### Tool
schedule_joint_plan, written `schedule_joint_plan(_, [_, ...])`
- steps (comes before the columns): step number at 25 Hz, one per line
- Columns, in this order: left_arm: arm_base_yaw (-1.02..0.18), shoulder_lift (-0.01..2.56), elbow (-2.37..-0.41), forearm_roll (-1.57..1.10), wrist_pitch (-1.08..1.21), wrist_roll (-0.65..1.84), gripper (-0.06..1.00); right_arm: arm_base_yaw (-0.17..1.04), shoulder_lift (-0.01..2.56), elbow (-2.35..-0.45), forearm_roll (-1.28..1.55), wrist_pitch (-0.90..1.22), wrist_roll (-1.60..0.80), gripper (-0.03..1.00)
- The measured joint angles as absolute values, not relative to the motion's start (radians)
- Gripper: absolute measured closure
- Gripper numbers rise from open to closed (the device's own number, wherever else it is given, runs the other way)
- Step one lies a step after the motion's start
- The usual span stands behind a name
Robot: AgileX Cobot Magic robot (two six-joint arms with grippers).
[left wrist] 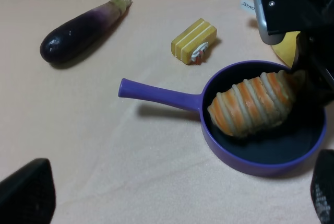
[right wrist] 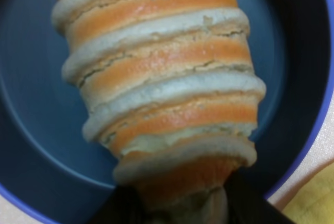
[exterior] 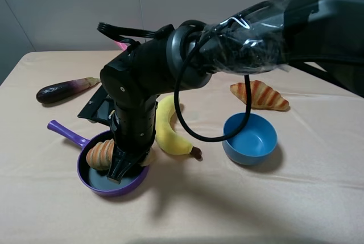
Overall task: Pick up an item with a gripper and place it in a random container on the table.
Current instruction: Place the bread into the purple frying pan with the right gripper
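**Loaf inside pan; right gripper clamped on its end**

High camera: Your right gripper is down inside the purple pan. The pan sits toward the front-left corner of the table, its handle pointing at the left edge. The bread loaf lies in the pan against its rim. A banana lies just beside the pan, and a blue bowl stands well apart toward the right edge.

Left wrist camera: The loaf lies across the pan interior, one end hidden under the right arm. Your left gripper has its fingers spread wide and holds nothing. An eggplant and a yellow block lie apart from the pan.

Right wrist camera: The right gripper is pinched tight on the near end of the loaf, above the pan floor.
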State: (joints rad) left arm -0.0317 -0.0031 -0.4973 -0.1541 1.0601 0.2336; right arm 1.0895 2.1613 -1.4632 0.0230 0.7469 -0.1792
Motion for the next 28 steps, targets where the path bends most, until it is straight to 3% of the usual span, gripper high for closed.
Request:
schedule_joint_plan(18, [-0.032,-0.003,-0.497,-0.154,1.060,0.234,-0.05,1.089,2.161,-1.463,0.025,0.747,-0.179,0.78])
schedule_joint_plan(22, [-0.032,-0.003,-0.497,-0.154,1.060,0.234,-0.05,1.089,2.161,-1.463,0.025,0.745,-0.179,0.68])
schedule_joint_plan(28, [-0.032,-0.003,-0.497,-0.154,1.060,0.234,-0.05,1.089,2.161,-1.463,0.025,0.736,-0.180,0.43])
